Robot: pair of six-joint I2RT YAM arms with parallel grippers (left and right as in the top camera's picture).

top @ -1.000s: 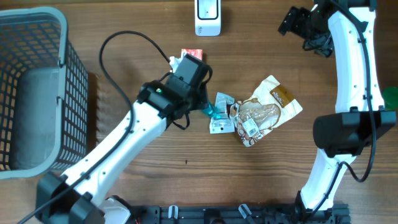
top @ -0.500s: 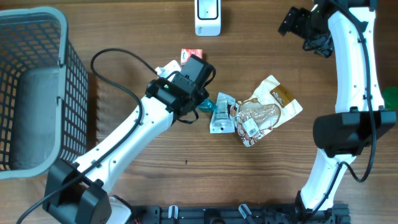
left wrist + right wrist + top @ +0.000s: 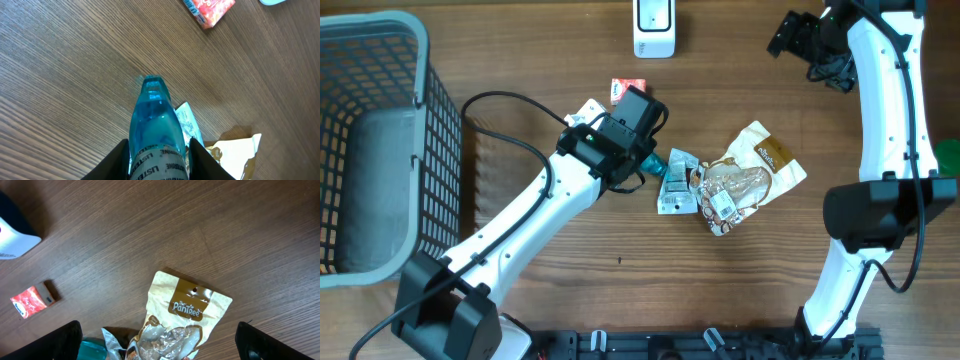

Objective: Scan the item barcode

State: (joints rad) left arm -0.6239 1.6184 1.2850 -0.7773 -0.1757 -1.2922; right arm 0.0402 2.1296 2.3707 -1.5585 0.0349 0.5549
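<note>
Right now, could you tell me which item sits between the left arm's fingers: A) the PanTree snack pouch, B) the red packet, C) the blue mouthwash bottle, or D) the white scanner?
C: in the left wrist view the blue mouthwash bottle lies directly between the left fingers, while the red packet lies apart on the table.

The left gripper (image 3: pixel 157 160) stays over nearly the same spot on the table, and its cable (image 3: pixel 505 105) droops lower (nearer the basket (image 3: pixel 420 150)).
</note>
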